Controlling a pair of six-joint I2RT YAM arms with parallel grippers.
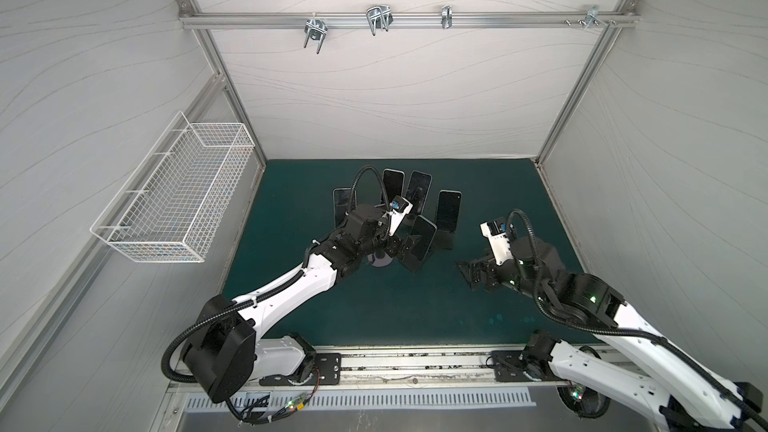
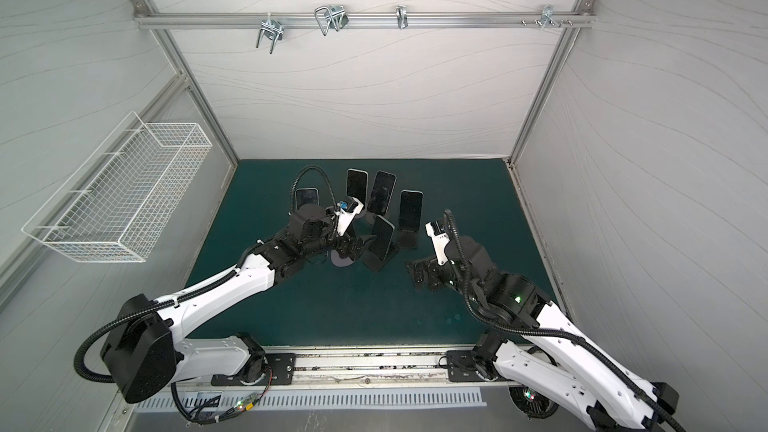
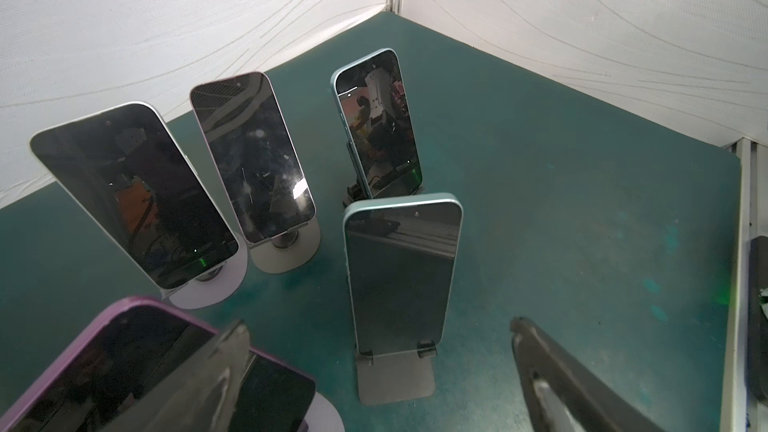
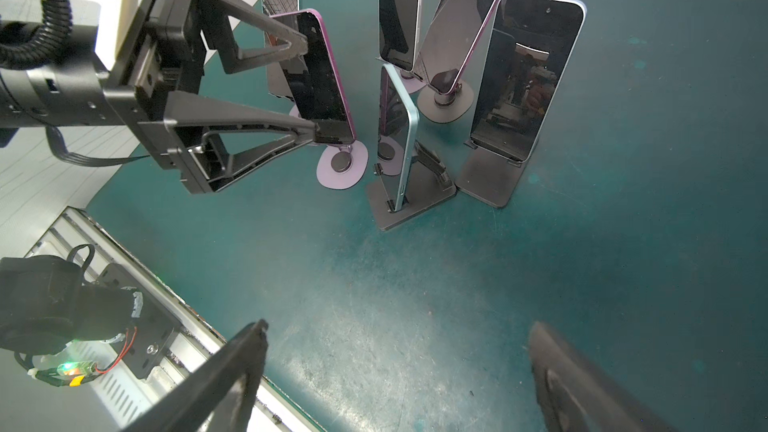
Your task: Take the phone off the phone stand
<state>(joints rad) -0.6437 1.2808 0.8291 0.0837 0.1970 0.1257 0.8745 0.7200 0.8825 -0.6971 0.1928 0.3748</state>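
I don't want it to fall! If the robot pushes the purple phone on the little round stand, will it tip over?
Probably tippy: the purple phone stands tall and leaning on one small round stand. Its shiny dark screen looks smooth, so it may be slippery for the fingers. It looks stiff and flat, so it likely won't bend.

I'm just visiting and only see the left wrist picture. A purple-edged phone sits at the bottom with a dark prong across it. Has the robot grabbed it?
Observer: Not lifted. In the right wrist view the left end effector is open, one finger at each end of the purple-edged phone, which sits on its round lilac stand.
Operator: What is the other arm doing?
Observer: The right end effector is open over the teal mat, apart from every phone.
Operator: I count five phones. Right?
Observer: Six. A dark-screened phone stands left of the cluster in both top views.
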